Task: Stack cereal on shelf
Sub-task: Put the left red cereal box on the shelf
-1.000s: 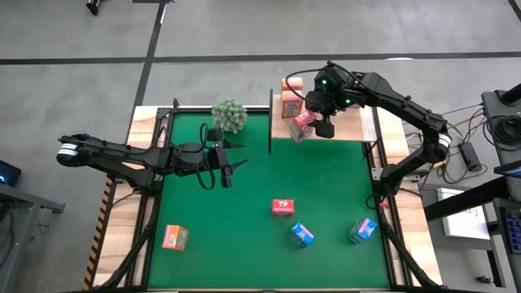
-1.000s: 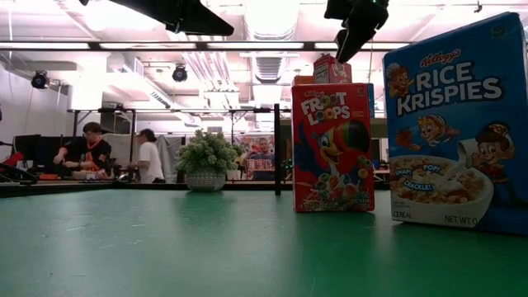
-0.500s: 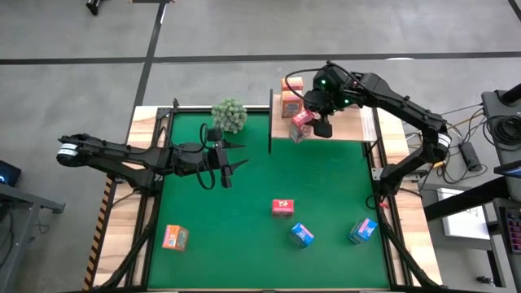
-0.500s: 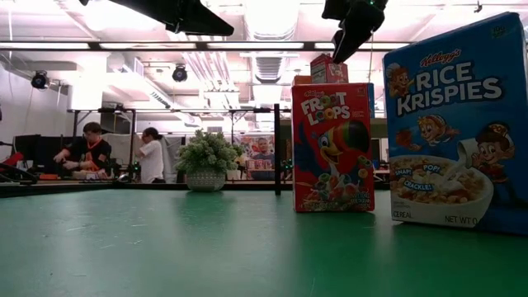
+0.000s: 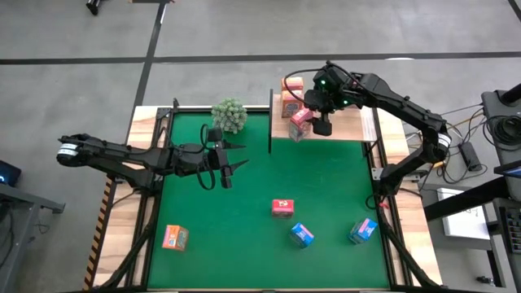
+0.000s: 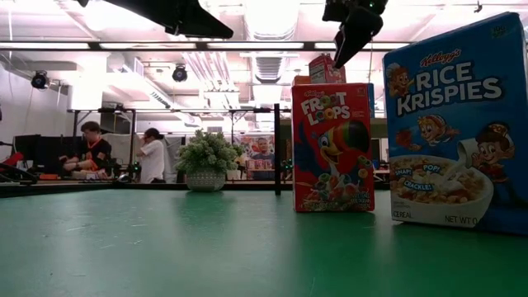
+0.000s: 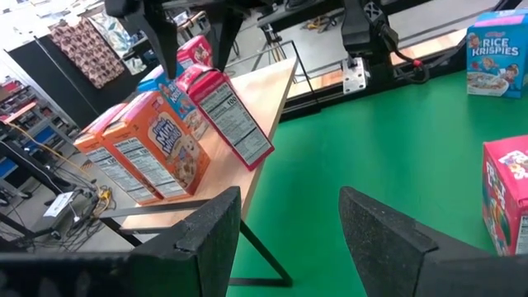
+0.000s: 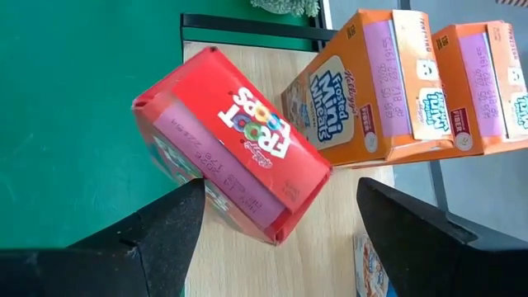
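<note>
A red cereal box [image 8: 231, 165] stands tilted on the light wooden shelf [image 5: 346, 126] and leans toward two orange boxes [image 8: 388, 82] that stand side by side. My right gripper [image 8: 279, 188] hovers open just above it, one finger on each side, one of them pushing it. A blue box [image 7: 161, 82] shows between the red and orange ones. On the green mat lie a red box [image 5: 282, 207], two blue boxes [image 5: 301, 235] [image 5: 363, 230] and an orange box [image 5: 174, 237]. My left gripper [image 5: 244, 156] waits open above the mat's left half.
A round green plant [image 5: 229, 115] stands at the mat's far edge, left of the shelf. A thin black post [image 5: 270, 122] marks the shelf's left side. The mat's middle, between my left gripper and the loose boxes, lies bare. People sit in the room beyond the table [image 6: 91, 153].
My right gripper has tipped slightly above the tilted red box while staying in place, its fingers open. The other boxes and my left arm have kept still.
</note>
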